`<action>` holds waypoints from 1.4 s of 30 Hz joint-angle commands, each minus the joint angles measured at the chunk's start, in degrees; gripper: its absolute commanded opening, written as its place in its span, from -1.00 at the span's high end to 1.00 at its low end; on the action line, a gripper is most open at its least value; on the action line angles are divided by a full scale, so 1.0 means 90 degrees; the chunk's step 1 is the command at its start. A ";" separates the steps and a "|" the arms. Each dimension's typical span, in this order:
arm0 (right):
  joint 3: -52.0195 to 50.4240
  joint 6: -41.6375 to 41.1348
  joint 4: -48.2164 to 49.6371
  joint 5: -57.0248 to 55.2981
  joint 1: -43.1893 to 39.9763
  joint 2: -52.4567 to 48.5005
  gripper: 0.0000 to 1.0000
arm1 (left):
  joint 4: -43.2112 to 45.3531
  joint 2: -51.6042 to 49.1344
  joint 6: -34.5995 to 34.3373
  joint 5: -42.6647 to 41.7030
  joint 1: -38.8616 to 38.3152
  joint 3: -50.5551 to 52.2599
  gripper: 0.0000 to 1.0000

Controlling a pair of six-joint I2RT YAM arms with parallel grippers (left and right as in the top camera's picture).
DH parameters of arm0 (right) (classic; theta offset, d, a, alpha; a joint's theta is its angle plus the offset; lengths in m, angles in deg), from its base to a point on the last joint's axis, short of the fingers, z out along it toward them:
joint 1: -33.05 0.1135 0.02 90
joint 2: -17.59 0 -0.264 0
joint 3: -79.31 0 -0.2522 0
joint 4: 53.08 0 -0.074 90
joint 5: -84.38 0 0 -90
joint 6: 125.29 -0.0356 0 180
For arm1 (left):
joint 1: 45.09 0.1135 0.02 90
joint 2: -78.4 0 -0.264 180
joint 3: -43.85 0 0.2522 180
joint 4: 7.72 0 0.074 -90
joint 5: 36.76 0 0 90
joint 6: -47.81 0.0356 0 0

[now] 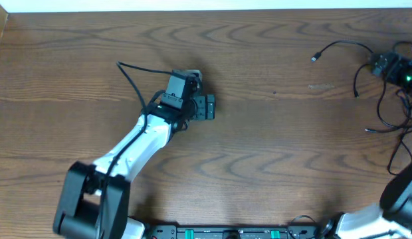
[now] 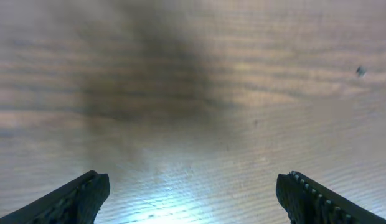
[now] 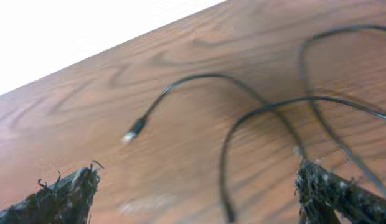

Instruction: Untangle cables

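Two arms share the table [image 1: 259,153], and every cord to untangle lies at its right end. At the lower left of the overhead view the left arm [image 1: 136,143] reaches toward the middle. The left gripper [image 2: 193,180] hangs over bare wood with its fingers spread wide and nothing between them. No cord to untangle is near it, but it is still moving.

The wood is empty across the centre, then a small plug [image 3: 133,130] lies free on the boards, its tip pointing toward the left of the frame. From it the cables [image 3: 211,76], all black as far as can be told, run right in loose loops that cross one another in the upper right corner of the overhead view. The free end set apart from the loops suggests one strand is partly drawn out, though the crossings are not yet undone.

The right gripper [image 3: 198,168] moves well above those loops, fingers wide apart and gripping nothing. Strands pass on the table beneath the gap, probably so the fingers can straddle one for a pinch.
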 commanded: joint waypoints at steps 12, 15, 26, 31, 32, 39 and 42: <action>0.0002 0.0350 -0.2679 -0.1732 0.2193 0.1889 -0.99 | -0.0833 0.2280 0.0797 0.1445 0.0027 0.0034 -0.82; 0.0002 0.0350 -0.2977 -0.1600 0.2480 0.1931 -0.99 | -0.0833 0.2480 0.0794 0.1443 0.0027 0.0034 -0.83; 0.0000 0.0350 -0.3262 -0.1564 0.3072 0.1911 -0.99 | -0.0835 0.2533 0.0794 0.1445 0.0027 0.0034 -0.83; 0.0000 0.0355 -0.3264 -0.1569 0.3070 0.1911 -0.99 | -0.0835 0.2533 0.0794 0.1445 0.0027 0.0034 -0.83; 0.0000 0.0352 -0.3264 -0.1569 0.3070 0.1911 -0.99 | -0.0835 0.2533 0.0794 0.1445 0.0027 0.0034 -0.84; 0.0000 0.0352 -0.3264 -0.1569 0.3070 0.1911 -0.99 | -0.0835 0.2533 0.0794 0.1445 0.0027 0.0034 -0.83; 0.0000 0.0352 -0.3264 -0.1569 0.3070 0.1911 -0.98 | -0.0835 0.2533 0.0794 0.1445 0.0027 0.0034 -0.83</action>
